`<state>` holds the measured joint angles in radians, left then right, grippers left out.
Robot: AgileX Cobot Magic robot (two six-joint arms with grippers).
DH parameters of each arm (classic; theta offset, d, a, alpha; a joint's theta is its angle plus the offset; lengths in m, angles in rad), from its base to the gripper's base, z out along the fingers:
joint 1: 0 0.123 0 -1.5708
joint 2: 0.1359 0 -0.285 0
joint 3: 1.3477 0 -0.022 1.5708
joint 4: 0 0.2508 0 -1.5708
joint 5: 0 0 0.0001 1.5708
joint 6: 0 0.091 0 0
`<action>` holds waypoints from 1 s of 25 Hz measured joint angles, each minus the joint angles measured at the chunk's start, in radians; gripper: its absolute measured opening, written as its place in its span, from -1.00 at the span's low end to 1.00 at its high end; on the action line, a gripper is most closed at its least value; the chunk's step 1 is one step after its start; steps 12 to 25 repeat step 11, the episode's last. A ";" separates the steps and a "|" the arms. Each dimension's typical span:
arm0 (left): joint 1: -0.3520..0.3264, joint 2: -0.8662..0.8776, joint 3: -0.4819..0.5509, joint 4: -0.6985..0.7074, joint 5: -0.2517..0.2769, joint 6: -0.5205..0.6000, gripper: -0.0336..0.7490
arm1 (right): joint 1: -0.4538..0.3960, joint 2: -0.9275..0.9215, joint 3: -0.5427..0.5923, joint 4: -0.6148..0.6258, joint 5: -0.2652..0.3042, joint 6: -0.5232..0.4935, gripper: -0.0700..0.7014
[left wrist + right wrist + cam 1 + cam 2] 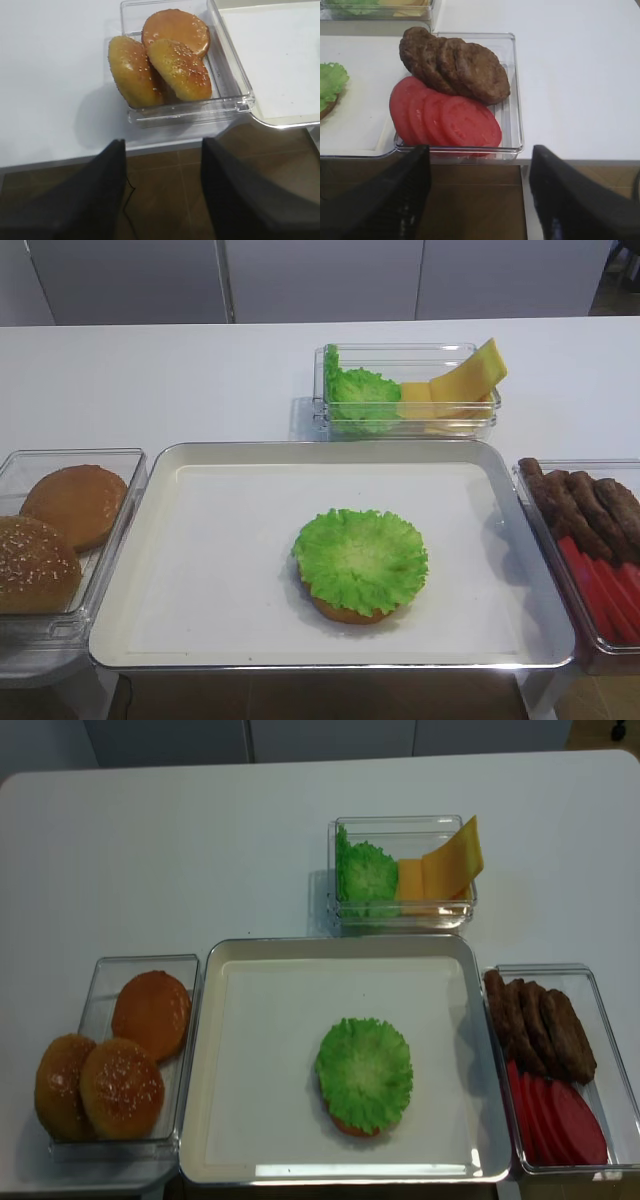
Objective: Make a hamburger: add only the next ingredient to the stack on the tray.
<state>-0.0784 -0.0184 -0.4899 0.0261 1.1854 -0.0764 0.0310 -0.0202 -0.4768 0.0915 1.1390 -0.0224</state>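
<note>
The stack sits right of centre on the tray. It is a bun bottom half with a frilly green lettuce leaf lying on it, also seen from above. My right gripper hangs open and empty off the table's front edge, just in front of the tub of brown patties and red tomato slices. My left gripper is open and empty too, off the front edge before the bun tub. Neither gripper shows in the high views.
A clear tub behind the tray holds lettuce and cheese slices. The left tub holds brown sesame-seeded bun tops and a plain bun bottom. The right tub touches the tray's right rim. Brown floor lies below both grippers.
</note>
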 joint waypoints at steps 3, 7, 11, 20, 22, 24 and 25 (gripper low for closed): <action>0.000 0.000 0.000 0.000 0.000 0.000 0.00 | 0.000 0.000 0.000 0.015 0.000 0.001 0.44; 0.000 0.000 0.000 0.000 0.000 0.000 0.00 | 0.000 0.000 0.000 0.016 0.000 0.001 0.44; 0.000 0.000 0.000 0.000 0.000 0.000 0.00 | 0.000 0.000 0.000 0.016 0.000 -0.001 0.44; 0.000 0.000 0.000 0.000 0.000 0.000 0.00 | 0.000 0.000 0.000 0.016 0.000 -0.001 0.44; 0.000 0.000 0.000 0.000 0.000 0.000 0.00 | 0.000 0.000 0.000 0.016 0.000 -0.001 0.44; 0.000 0.000 0.000 0.000 0.000 0.000 0.00 | 0.000 0.000 0.000 0.016 0.000 -0.001 0.44; 0.000 0.000 0.000 0.000 0.000 0.000 0.00 | 0.000 0.000 0.000 0.016 0.000 -0.001 0.44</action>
